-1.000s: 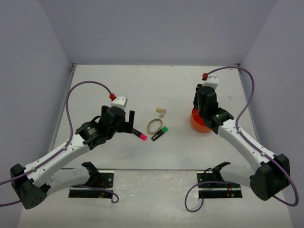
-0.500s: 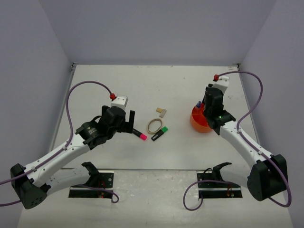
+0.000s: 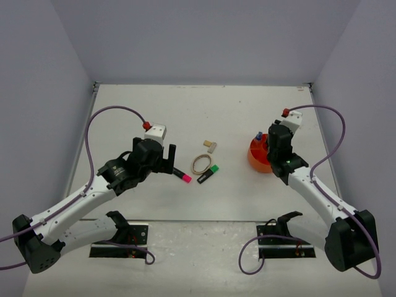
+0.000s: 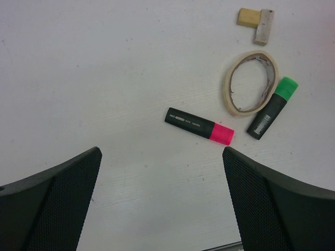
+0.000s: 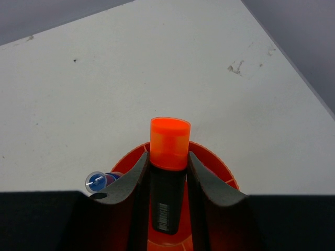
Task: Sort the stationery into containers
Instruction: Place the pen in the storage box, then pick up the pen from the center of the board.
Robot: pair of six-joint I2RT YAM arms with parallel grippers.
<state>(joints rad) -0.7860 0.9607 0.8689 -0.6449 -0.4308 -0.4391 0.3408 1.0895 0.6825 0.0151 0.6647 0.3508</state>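
Observation:
My right gripper [image 5: 168,159] is shut on a black highlighter with an orange end [image 5: 168,144] and holds it over the round orange pot [image 5: 222,172], which also shows in the top view [image 3: 255,162]. A blue-white pen [image 5: 97,181] stands in the pot [image 3: 258,135]. My left gripper [image 4: 162,157] is open and empty above the table. Ahead of it lie a black highlighter with a pink end [image 4: 199,126], a black highlighter with a green end [image 4: 272,107], a roll of tan masking tape [image 4: 250,82] and a tiny tan block [image 4: 256,22]. In the top view the pink-ended highlighter [image 3: 181,175] lies just right of my left gripper [image 3: 167,154].
The table's right edge [image 5: 293,68] and the enclosure wall are close beyond the pot. Purple cables arc over both arms. Two black mounts [image 3: 120,232] sit at the near edge.
My right arm has swung to the right and back over the pot, uncovering the pot and the pen in the top view. The left arm has hardly moved.

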